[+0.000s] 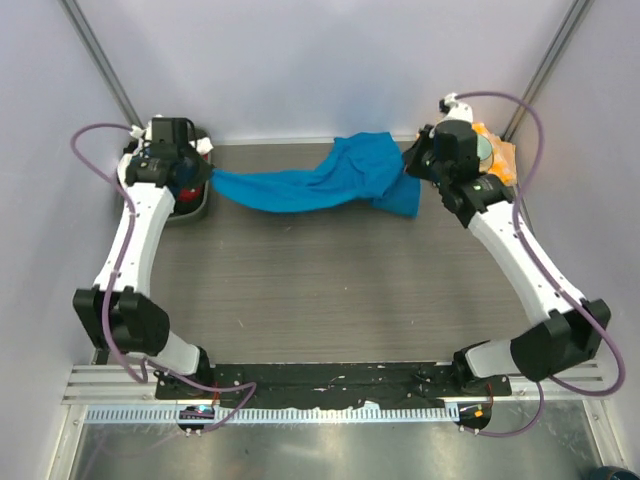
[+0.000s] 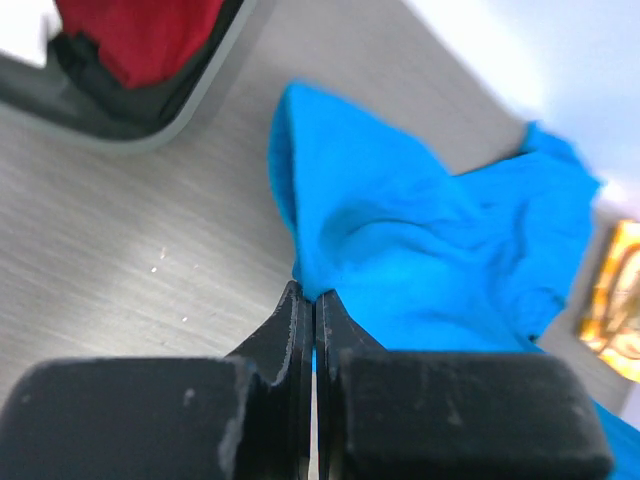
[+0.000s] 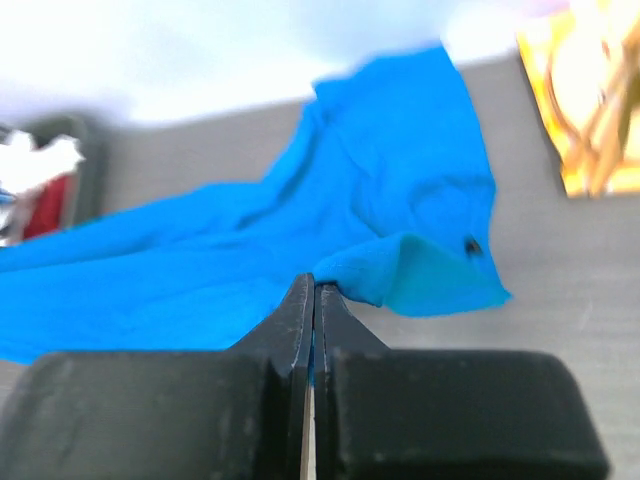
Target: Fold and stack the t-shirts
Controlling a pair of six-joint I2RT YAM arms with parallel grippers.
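The blue t-shirt is held up in the air, stretched between both claws near the worktop's far edge, open surface nearer the arm bases; left claw clenched on its left end beside the grey tray holding the red t-shirt; right claw pinches its right end near the orange napkin.

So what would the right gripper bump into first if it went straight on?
The blue t-shirt. The right gripper is shut on its edge, and more of that cloth lies straight ahead, as far as I can judge.
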